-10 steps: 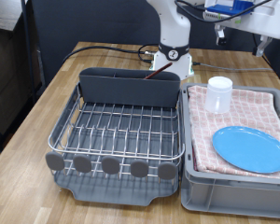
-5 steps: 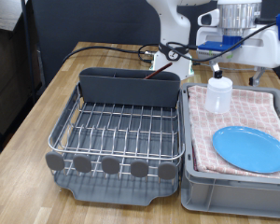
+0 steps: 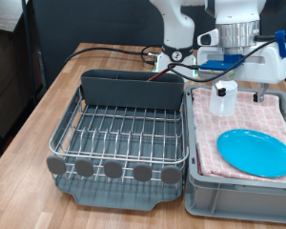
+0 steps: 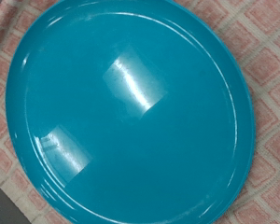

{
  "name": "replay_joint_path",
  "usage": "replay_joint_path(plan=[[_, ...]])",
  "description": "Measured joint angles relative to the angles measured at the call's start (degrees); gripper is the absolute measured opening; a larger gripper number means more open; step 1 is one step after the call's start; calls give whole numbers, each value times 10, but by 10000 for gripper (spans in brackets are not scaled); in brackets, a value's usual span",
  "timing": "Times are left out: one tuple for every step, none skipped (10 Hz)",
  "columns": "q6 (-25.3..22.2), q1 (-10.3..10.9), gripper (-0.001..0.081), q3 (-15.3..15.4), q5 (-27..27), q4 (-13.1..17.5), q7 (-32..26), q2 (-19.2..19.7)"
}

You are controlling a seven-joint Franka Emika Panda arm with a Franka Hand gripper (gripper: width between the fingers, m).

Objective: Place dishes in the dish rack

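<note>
A robot lab bench; a wooden table (image 3: 57, 105) carries cables (image 3: 114, 52) against black curtains (image 3: 86, 19).

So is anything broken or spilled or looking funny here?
Nothing stands out. The round bright-blue plate lies flat and whole on the pink checked cloth, the small white cylindrical cup stands upside down beside it, and the silver wire dish rack sits level. The end effector hangs above them.

The rack (image 3: 119, 134) sat on the counter (image 3: 48, 100) at the exterior view's left, the bin (image 3: 205, 191) touching its right side. On the bin's cloth (image 3: 267, 110) lay the plate (image 3: 256, 153), the cup (image 3: 223, 97) behind it.
</note>
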Motion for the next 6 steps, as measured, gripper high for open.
replay_joint_path(plan=[[11, 0, 803, 2, 34, -5, -39, 1], [19, 0, 803, 4, 56, -11, -65, 1], [26, 0, 803, 6, 75, -15, -87, 3], [32, 0, 803, 9, 95, -18, -108, 7], [40, 0, 803, 12, 113, -21, -126, 11], [44, 0, 803, 14, 121, -22, -137, 17]])
